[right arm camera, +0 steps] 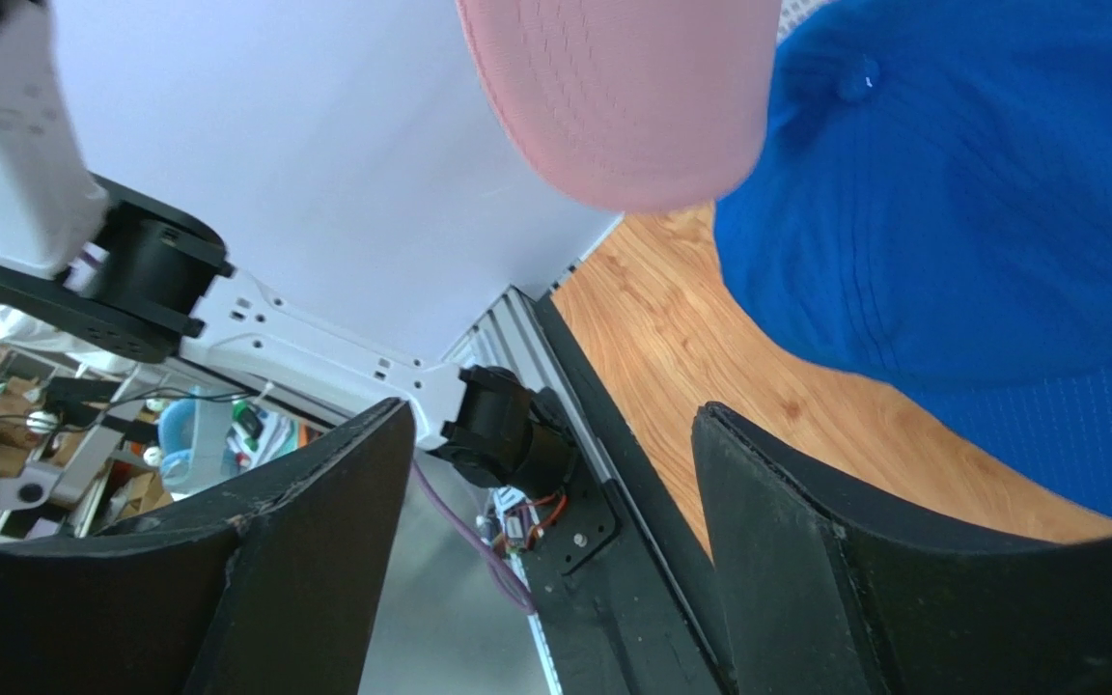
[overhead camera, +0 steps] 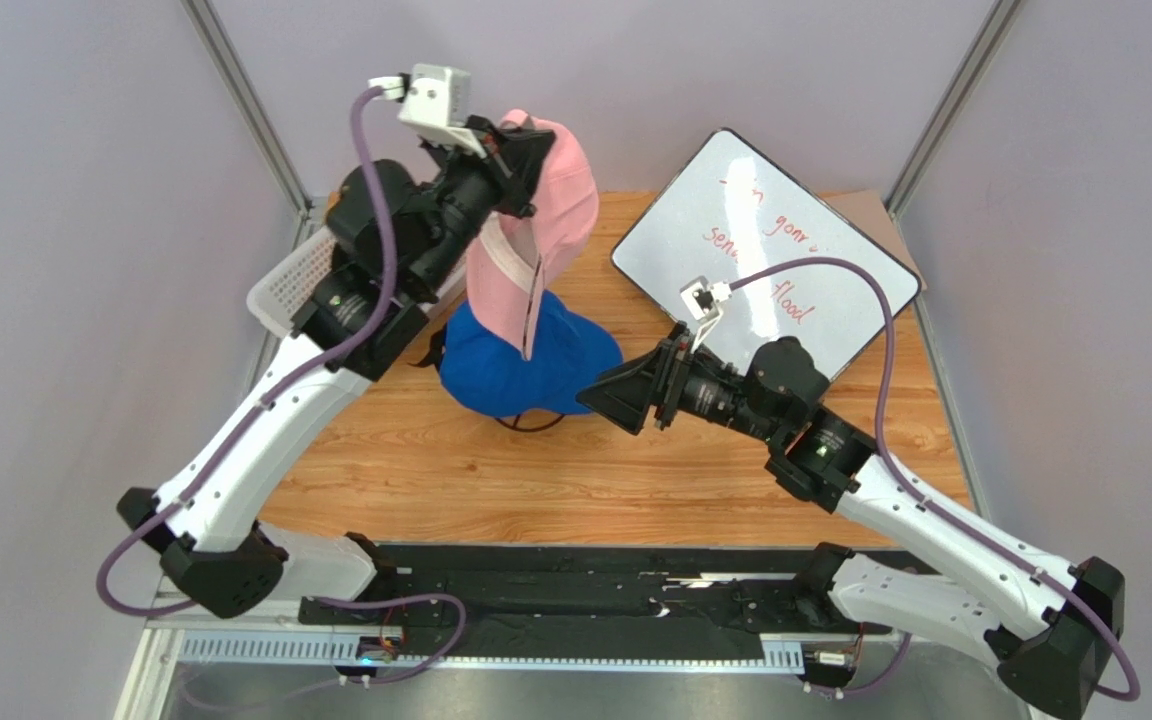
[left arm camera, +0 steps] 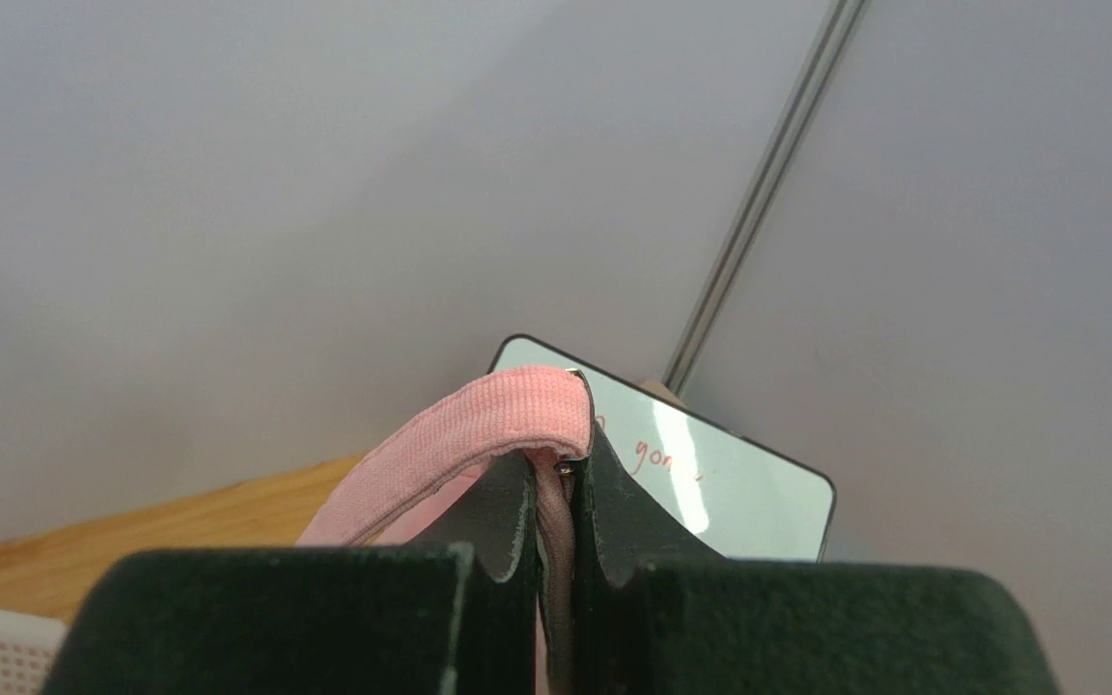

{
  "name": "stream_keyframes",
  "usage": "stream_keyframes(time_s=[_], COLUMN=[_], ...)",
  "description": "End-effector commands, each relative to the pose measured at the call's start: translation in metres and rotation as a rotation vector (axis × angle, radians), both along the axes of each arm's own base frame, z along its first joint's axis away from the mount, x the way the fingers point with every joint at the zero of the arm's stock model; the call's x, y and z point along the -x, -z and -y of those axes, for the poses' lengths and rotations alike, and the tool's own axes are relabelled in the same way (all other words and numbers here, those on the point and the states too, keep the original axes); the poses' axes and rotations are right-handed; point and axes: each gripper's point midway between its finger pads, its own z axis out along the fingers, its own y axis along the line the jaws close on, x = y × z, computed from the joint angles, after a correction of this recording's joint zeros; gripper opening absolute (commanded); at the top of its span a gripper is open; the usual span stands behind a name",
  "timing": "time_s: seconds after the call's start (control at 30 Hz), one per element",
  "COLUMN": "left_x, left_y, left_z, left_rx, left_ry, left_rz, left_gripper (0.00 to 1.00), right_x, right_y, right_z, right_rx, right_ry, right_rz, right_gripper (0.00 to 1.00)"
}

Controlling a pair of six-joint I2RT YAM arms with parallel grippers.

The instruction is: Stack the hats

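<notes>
The left gripper (overhead camera: 519,155), its jaws pinched tight on the fabric edge of the light pink cap (overhead camera: 545,225), holds that cap dangling brim-down over the royal blue cap (overhead camera: 515,368), which sits at the middle of the wooden table (overhead camera: 417,465). The right gripper (overhead camera: 615,398) hovers just beside the royal blue cap, jaws spread wide and empty, in front of a whiteboard (overhead camera: 770,248).

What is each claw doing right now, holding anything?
Left gripper: closed, pinching the light pink hat.
Right gripper: open, holding nothing, next to the blue hat.
</notes>
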Motion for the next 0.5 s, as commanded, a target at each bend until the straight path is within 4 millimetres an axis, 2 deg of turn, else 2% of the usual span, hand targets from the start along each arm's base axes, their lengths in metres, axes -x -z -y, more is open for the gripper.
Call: stream_keyframes(time_s=[0.0,0.03,0.1,0.13,0.2,0.23,0.47], left_x=[0.015,0.007,0.011,0.008,0.010,0.007,0.014], left_y=[-0.045,-0.034,-0.037,-0.032,-0.033,-0.028,-0.028], left_z=[0.016,0.030,0.042,0.050,0.058,0.064,0.092], left_rx=[0.042,-0.007,-0.014,-0.028,-0.021,-0.026,-0.045], left_ry=[-0.023,-0.027,-0.025,-0.021,-0.009,-0.003,0.030], left_rz=[0.088,0.072,0.068,0.059,0.058,0.049,0.068], left_gripper=[0.00,0.00,0.00,0.00,0.00,0.00,0.00], right_x=[-0.001,-0.010,-0.011,-0.014,-0.024,-0.028,-0.045], right_y=[-0.007,0.001,-0.002,0.001,-0.007,-0.001,-0.016], right_z=[-0.004,0.000,0.004,0.007,0.016,0.021,0.032], right_rx=[0.007,0.049,0.071,0.093,0.096,0.128,0.144], right_ry=[0.086,0.152,0.193,0.220,0.292,0.326,0.433], right_rz=[0.097,0.083,0.110,0.112,0.129,0.119,0.149], right_gripper=[0.77,0.77,0.77,0.77,0.77,0.77,0.77])
